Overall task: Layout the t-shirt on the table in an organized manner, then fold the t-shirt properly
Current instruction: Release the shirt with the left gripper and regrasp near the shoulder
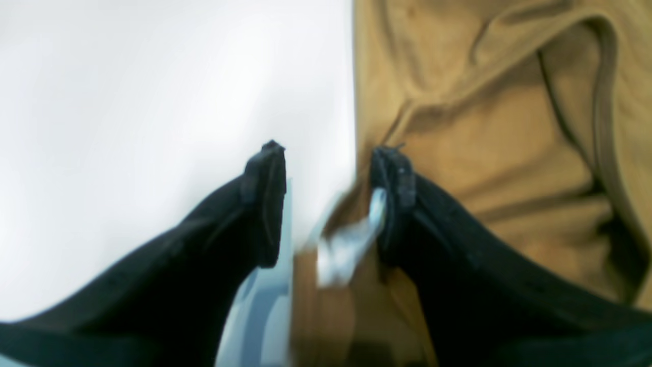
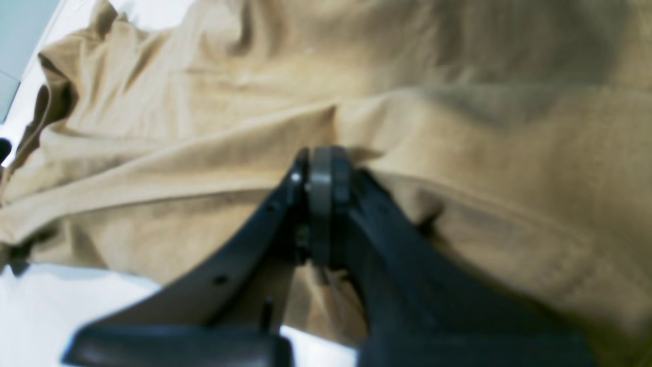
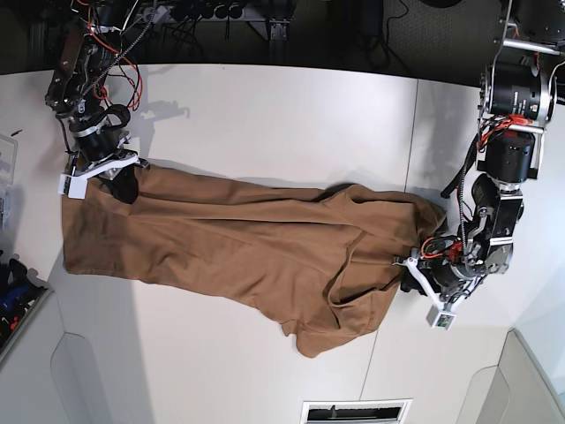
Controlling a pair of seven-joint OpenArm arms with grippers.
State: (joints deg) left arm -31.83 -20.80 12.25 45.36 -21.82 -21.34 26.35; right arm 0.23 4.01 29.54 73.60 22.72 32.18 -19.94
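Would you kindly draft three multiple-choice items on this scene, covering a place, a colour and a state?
1. Where does the t-shirt lie?
A. stretched across the table between the arms
B. hanging off an edge
C. bunched under one arm

2. What colour is it?
A. white
B. tan-brown
C. blue

3. How do the right gripper jaws stand?
A. wide open above the cloth
B. shut on the cloth
C. open on bare table

Answers: 1 A, the base view shows it spanning arm to arm; 2 B, every view shows tan; 3 B, the right wrist view shows them pinching a fold.

A tan-brown t-shirt [image 3: 238, 243] lies stretched lengthwise, wrinkled and partly bunched. It rests on a white table [image 3: 265, 115].
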